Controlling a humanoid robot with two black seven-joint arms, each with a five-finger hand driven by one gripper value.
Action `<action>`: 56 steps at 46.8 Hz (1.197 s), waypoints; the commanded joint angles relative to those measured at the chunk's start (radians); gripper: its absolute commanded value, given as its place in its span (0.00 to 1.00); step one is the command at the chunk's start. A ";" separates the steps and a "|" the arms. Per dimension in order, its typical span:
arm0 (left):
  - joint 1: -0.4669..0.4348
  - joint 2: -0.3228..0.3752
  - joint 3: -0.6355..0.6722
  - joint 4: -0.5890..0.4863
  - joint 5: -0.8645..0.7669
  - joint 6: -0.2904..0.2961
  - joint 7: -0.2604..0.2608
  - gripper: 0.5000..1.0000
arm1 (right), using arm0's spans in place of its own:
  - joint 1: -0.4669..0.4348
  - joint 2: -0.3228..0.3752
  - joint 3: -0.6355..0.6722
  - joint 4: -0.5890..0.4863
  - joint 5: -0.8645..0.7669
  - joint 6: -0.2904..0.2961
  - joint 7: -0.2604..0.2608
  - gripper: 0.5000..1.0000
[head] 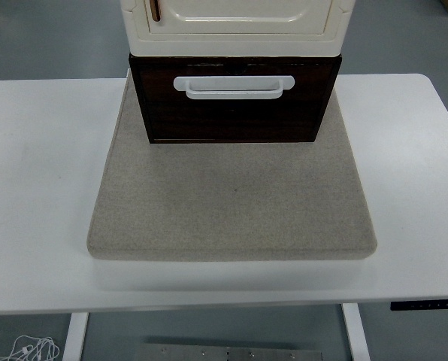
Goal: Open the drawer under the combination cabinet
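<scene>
The combination cabinet stands at the back middle of the table: a cream upper cabinet [235, 22] on top of a dark brown drawer [234, 109]. The drawer front faces me and carries a white bar handle [234, 86]. The drawer front sits about flush under the cream part's edge. Neither of my hands is in the picture.
The cabinet stands on a beige felt mat [231, 203] that covers the middle of the white table [36, 188]. The table's near edge runs along the bottom, with a small control panel [427, 304] at the front right.
</scene>
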 commanded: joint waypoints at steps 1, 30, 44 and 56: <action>-0.064 0.000 0.085 -0.045 0.002 -0.003 0.001 1.00 | 0.000 0.000 0.000 0.000 0.000 -0.001 0.000 0.85; -0.145 0.020 0.458 -0.548 0.301 -0.006 0.007 1.00 | 0.000 0.000 0.000 0.000 0.000 -0.001 0.000 0.86; -0.180 0.008 0.617 -0.657 0.394 -0.006 0.076 1.00 | 0.000 0.000 0.000 0.000 0.000 0.001 0.000 0.85; -0.237 -0.021 0.748 -0.714 0.396 -0.006 0.173 1.00 | 0.000 0.000 0.000 0.000 0.000 0.001 0.000 0.86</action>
